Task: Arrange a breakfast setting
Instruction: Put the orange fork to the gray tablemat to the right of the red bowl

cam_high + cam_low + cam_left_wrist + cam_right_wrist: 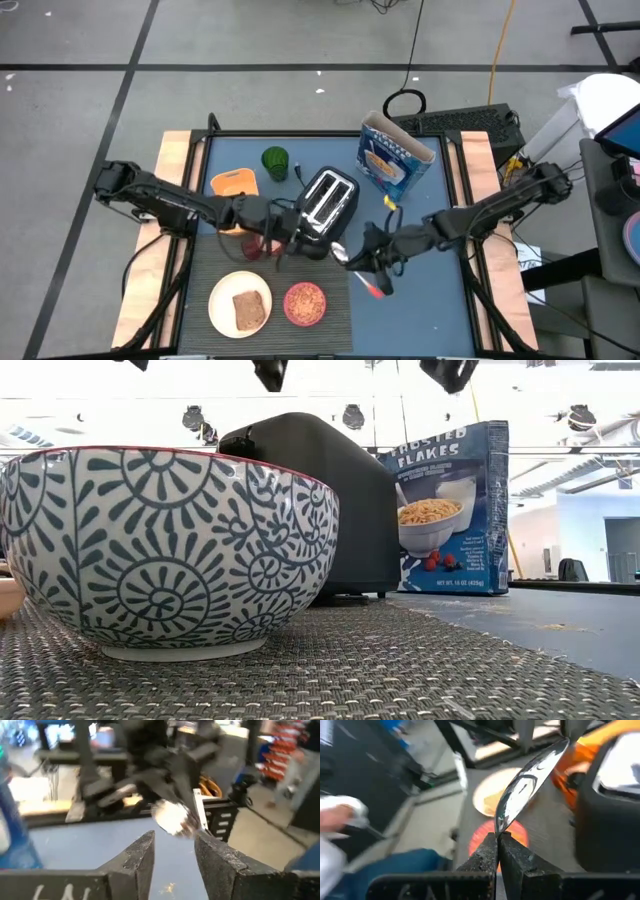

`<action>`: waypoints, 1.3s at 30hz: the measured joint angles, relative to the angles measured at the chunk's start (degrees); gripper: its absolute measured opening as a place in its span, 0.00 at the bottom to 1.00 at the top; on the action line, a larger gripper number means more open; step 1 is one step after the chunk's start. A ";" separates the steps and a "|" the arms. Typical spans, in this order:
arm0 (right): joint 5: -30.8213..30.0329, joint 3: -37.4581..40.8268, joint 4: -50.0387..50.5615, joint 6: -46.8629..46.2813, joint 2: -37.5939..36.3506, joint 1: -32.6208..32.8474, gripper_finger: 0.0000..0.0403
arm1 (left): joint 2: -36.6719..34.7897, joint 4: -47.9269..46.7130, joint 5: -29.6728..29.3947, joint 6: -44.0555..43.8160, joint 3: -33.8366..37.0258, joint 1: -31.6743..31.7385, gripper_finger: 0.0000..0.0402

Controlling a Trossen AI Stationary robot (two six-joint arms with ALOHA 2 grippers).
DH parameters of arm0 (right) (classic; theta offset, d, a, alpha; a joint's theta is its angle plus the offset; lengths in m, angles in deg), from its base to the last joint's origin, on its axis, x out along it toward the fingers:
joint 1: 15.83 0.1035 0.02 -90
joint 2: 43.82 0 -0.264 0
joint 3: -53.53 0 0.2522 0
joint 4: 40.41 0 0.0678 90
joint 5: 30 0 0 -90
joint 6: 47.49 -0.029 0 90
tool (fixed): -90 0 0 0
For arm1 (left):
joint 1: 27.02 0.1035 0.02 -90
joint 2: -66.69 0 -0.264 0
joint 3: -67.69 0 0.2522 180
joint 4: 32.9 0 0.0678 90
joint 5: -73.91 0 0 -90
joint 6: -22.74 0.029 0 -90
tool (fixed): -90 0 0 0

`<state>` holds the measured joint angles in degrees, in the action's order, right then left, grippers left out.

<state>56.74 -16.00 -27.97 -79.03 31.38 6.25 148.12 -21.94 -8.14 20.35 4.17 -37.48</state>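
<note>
The red-handled metal spoon [360, 270] is in my right gripper [358, 262], which is shut on it over the table's middle, in front of the toaster. My left gripper [300, 245] is open. In the left wrist view its fingers [172, 842] point at the spoon's shiny bowl [172, 817], just beyond their tips. The cream plate [222, 290] with the toast slice [250, 310] and the pink bowl of cereal [304, 304] rest on a dark woven mat [340, 315] at the near edge. The bowl's patterned outside fills the left half of the low view [165, 550]. My right gripper pinches the spoon between its two fingers at the metal neck [499, 829], where the bowl meets the handle. The fingers come from the table's right. The shiny bowl [530, 775] sticks out ahead of them toward the left arm, and the red handle [378, 288] trails toward the near edge.
The silver-black toaster [330, 205] stands at mid-table, just behind both grippers. The orange square container [234, 183] and a green cup [275, 160] stand to its left, and a blue cereal box [392, 155] to its right. A small red thing [255, 248] sits under the left arm.
</note>
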 joint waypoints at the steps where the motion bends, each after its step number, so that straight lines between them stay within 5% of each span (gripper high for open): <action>1: 1.43 0.00 -0.75 -0.45 -0.79 -0.45 0.00 | 0.01 0.35 0.00 2.23 0.00 -0.64 0.36; 11: 20.01 0.00 -10.76 -16.57 -4.17 -5.03 0.00 | 0.00 7.82 -0.08 18.06 0.00 -4.73 0.36; 17: 20.01 0.00 -16.33 -27.19 -4.15 -6.20 0.01 | 0.00 11.55 -0.88 34.01 0.00 -5.48 0.36; 24: 20.09 -0.01 -17.51 -29.49 -4.14 -6.32 0.01 | 0.00 16.24 -11.92 48.55 0.00 -6.39 0.36; 29: 20.08 -0.02 -17.68 -29.21 -4.13 -6.73 0.01 | 0.00 16.24 -13.26 59.69 0.00 -6.47 0.36; 39: 20.12 -0.11 -17.82 -25.92 -3.54 -8.45 0.01 | 0.00 16.29 -13.81 63.82 0.00 -5.78 0.36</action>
<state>76.86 -16.10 -45.79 -104.95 27.84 -2.20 148.12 -5.65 -21.96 84.17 4.17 -43.26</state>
